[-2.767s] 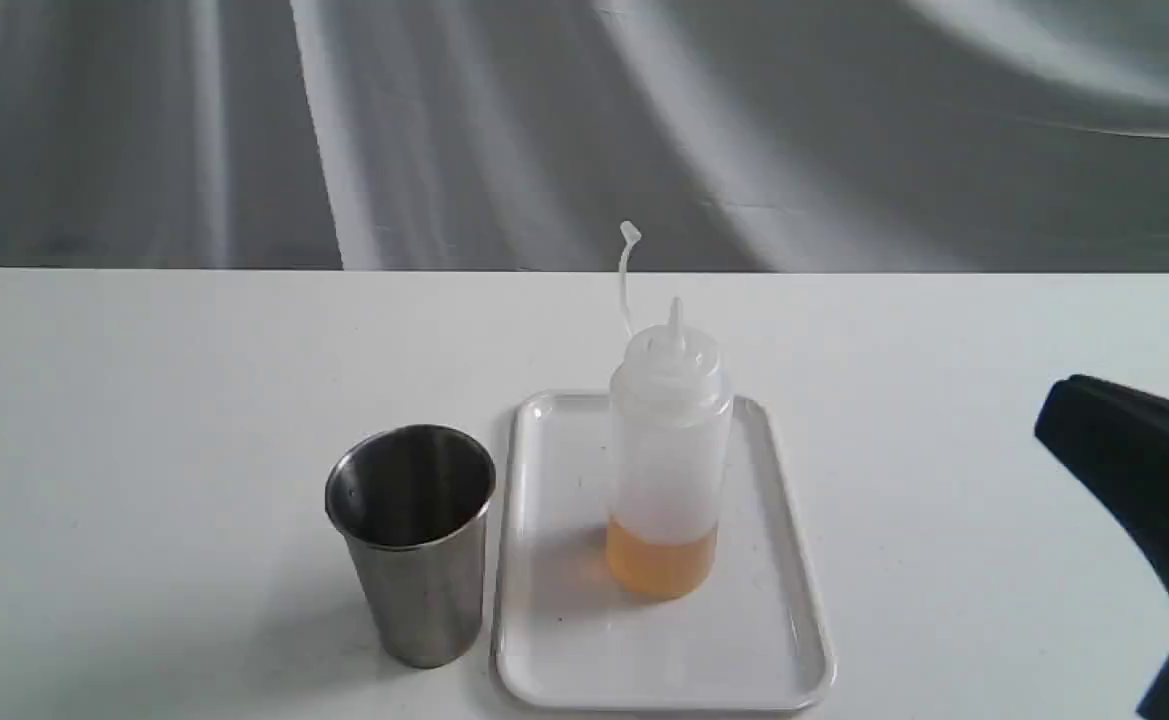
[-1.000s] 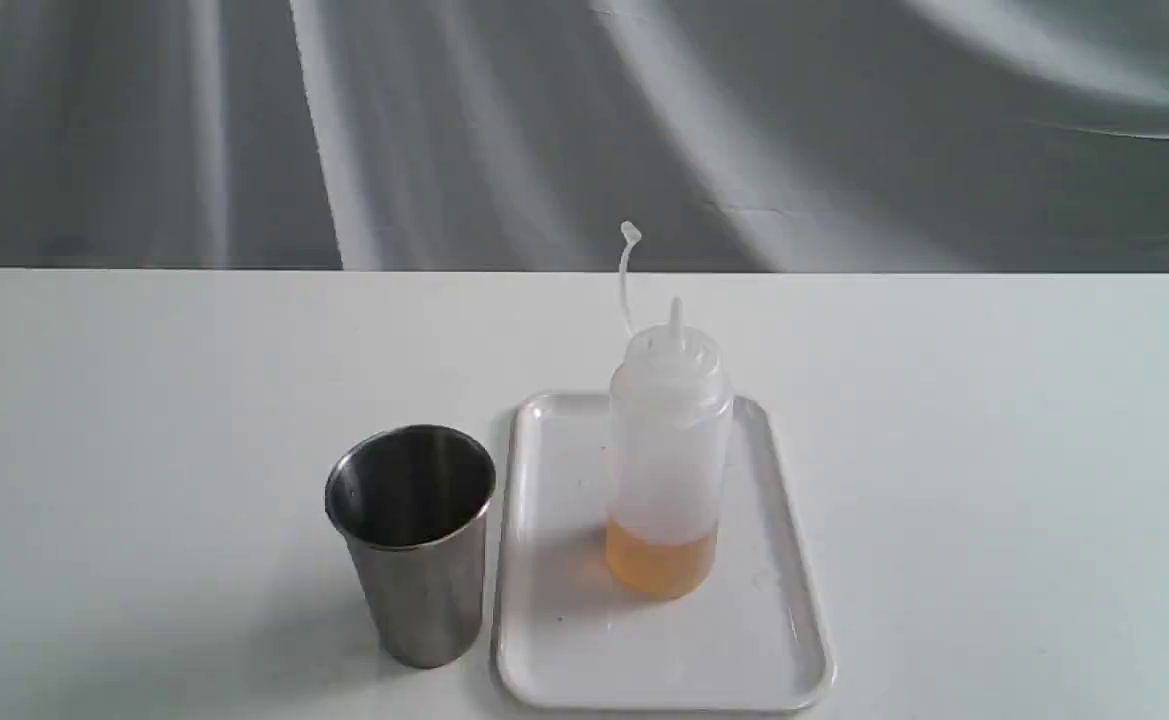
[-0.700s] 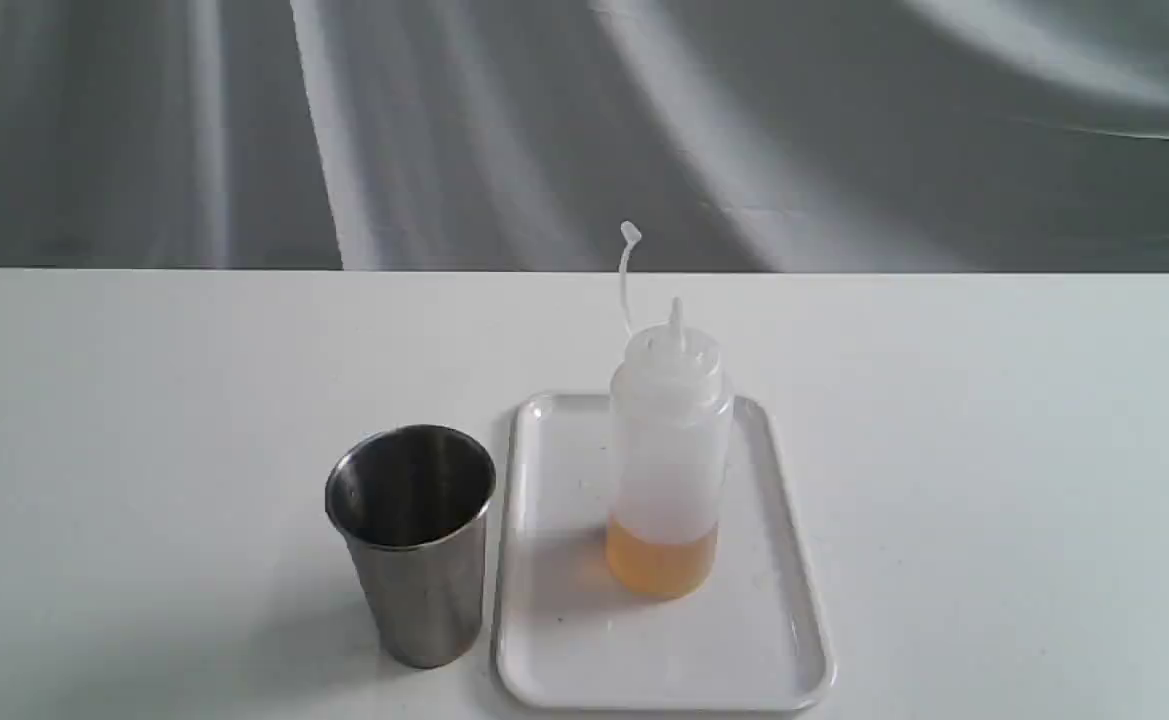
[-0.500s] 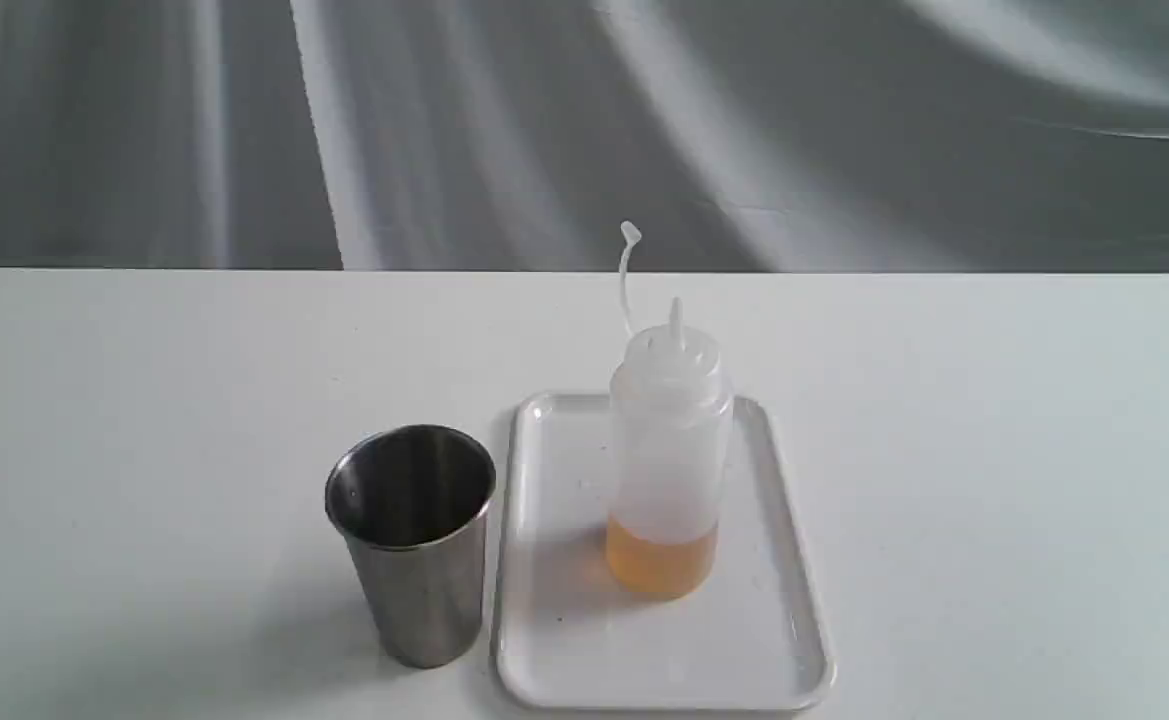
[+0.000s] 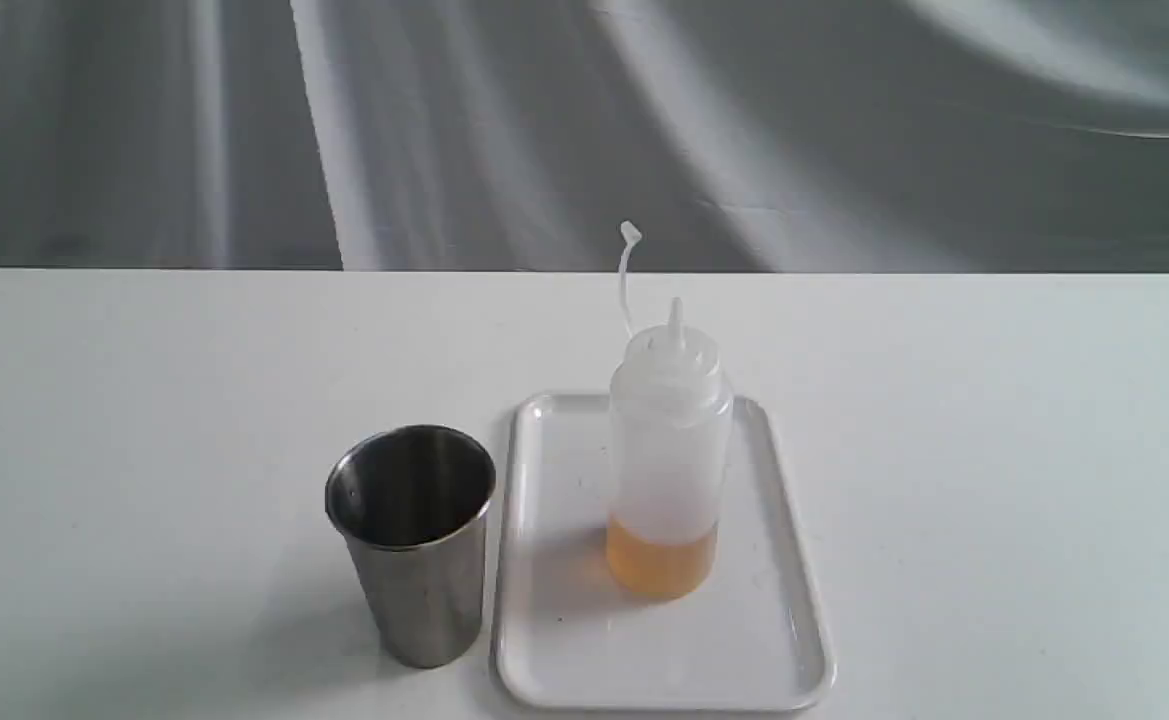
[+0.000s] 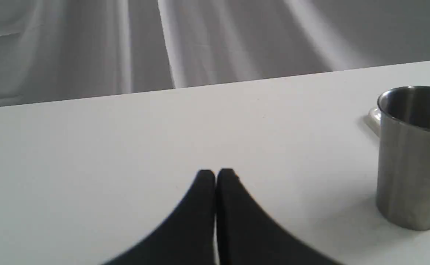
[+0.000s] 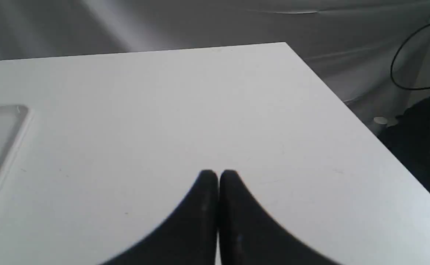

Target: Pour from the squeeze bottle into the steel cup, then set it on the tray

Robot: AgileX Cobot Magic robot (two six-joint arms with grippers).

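- We see the squeeze bottle [image 5: 666, 450] upright on the tray [image 5: 564, 650], w/ amber liquid low inside and the cap strap sticking up.
- We find the steel cup [image 5: 414, 560] on the tabletop [image 5: 994, 450], just beside the tray, apart from the bottle.
- Left claw [image 6: 216, 176] & right claw [image 7: 218, 176]: both pressed closed, empty, over bare tabletop.

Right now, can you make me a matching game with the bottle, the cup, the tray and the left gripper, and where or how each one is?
Things:
1. squeeze bottle
2. steel cup
3. tray
4. left gripper

Place or state:
A. shut, holding nothing
B. upright on the tray
C. flat on the table, under the squeeze bottle
D. upright on the table, beside the tray

Pairs: 1-B, 2-D, 3-C, 4-A
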